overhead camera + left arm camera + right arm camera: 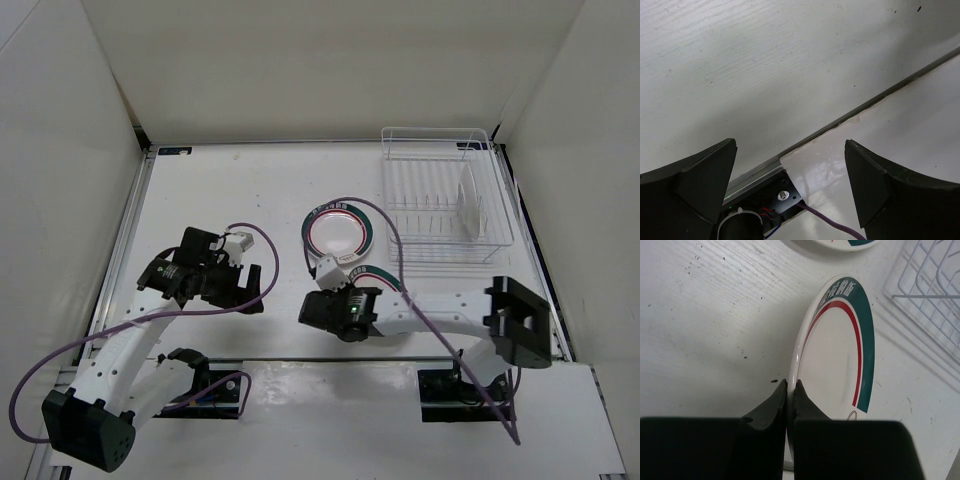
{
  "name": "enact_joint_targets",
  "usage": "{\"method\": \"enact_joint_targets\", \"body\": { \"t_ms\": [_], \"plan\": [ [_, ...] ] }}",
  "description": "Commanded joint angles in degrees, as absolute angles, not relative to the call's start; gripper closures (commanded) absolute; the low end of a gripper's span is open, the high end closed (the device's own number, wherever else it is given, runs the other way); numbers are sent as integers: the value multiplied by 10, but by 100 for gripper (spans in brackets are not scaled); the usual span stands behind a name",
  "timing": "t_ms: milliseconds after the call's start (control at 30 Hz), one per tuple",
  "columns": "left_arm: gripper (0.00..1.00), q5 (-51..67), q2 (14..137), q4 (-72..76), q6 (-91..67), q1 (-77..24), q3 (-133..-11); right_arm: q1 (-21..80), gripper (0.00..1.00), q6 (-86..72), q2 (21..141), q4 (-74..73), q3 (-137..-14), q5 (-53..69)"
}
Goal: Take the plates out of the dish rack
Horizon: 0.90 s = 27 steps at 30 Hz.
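Right pincer [791,385] pinched narrow on the near rim of the held plate [837,350], which is tilted. Flat plate [340,232] lies just beyond it on the surface [230,190]. Dish rack [440,200] sits in the far right corner, with one racked plate [468,205] upright among the tines. Left pincer [790,145] wide, nothing between, by the near edge.

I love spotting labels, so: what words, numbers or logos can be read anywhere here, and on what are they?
Nothing reads clearly.
Held plate in the right claw: white characters on its green band, too blurred to quote.
Second plate on the table: white marks on its rim, too small.
Blue sticker at the table's far left corner: too small.
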<state>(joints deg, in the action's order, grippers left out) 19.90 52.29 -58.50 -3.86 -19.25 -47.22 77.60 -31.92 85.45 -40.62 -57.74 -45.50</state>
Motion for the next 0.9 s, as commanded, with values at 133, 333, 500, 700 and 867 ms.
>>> {"method": "enact_joint_targets", "body": {
  "t_ms": [133,333,500,700,867],
  "plan": [
    [0,207,519,-586,-33,-193,-477,785,100,-450,1008,-435,-679,-506],
    [0,208,517,-587,-33,-193,-478,785,85,-442,1020,-355,-645,-443],
    [0,210,512,-584,-33,-193,-477,783,75,-422,1022,-321,-631,-398],
    [0,209,505,-586,-34,-194,-475,784,80,-419,1031,-307,-627,-370],
    [0,210,501,-585,-33,-194,-475,784,100,-410,1038,-344,-649,-399]
  ]
}}
